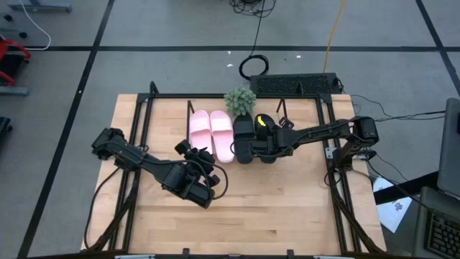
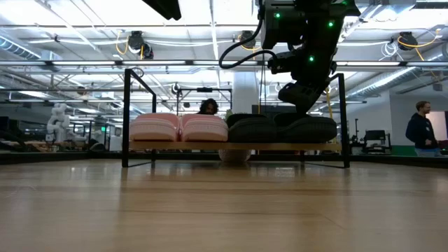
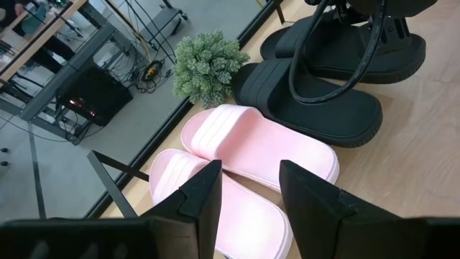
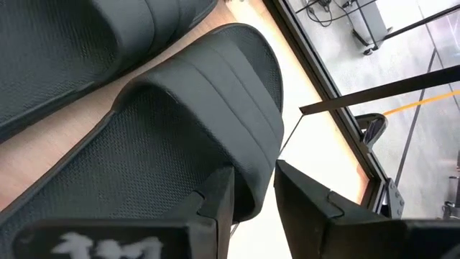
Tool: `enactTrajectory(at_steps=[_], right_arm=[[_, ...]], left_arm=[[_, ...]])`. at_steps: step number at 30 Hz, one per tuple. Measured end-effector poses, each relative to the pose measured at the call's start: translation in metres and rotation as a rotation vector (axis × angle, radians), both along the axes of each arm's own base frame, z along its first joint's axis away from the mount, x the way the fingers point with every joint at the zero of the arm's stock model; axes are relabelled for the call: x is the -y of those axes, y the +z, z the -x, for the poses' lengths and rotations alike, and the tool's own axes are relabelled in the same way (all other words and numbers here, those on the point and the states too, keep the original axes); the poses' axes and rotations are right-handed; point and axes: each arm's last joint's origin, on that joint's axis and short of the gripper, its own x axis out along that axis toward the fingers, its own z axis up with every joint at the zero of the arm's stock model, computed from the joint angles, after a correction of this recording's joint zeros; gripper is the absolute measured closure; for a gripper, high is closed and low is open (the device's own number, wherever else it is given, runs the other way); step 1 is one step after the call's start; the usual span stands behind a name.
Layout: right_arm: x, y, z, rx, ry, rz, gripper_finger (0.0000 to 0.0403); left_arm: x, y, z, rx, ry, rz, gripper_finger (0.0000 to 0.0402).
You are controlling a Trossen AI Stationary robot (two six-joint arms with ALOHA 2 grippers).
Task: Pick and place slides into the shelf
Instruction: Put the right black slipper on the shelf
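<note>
Two pale pink slides and two black slides stand side by side, soles down, on the shelf's wooden board. My right gripper is over the black slide nearest the table's right and is part open astride its strap. My left gripper is open and hovers just in front of the pink pair, touching nothing. My right gripper straddles the strap of the rightmost black slide at its edge, not yet pinching it. One finger is under the strap inside the slide, and the other is outside it. The fingers come from above, slanting down. The slide's sole lies on the shelf board.
A small green potted plant stands behind the shelf. The shelf's thin dark end frames rise on either side. Bare tabletop lies toward the near edge. A person stands in the room beyond.
</note>
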Motion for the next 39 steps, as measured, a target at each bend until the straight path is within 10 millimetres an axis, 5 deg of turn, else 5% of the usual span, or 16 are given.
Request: enactTrajectory(at_steps=[26, 39], right_arm=[[-0.006, 0.018, 0.005, 0.099, 0.003, 0.020, 0.0310], [-0.030, 0.024, 0.004, 0.155, 0.091, 0.012, 0.0310]], left_arm=[[0.000, 0.000, 0.000, -0.006, -0.005, -0.004, 0.0256], [0.000, 0.000, 0.000, -0.005, -0.004, -0.003, 0.0256]])
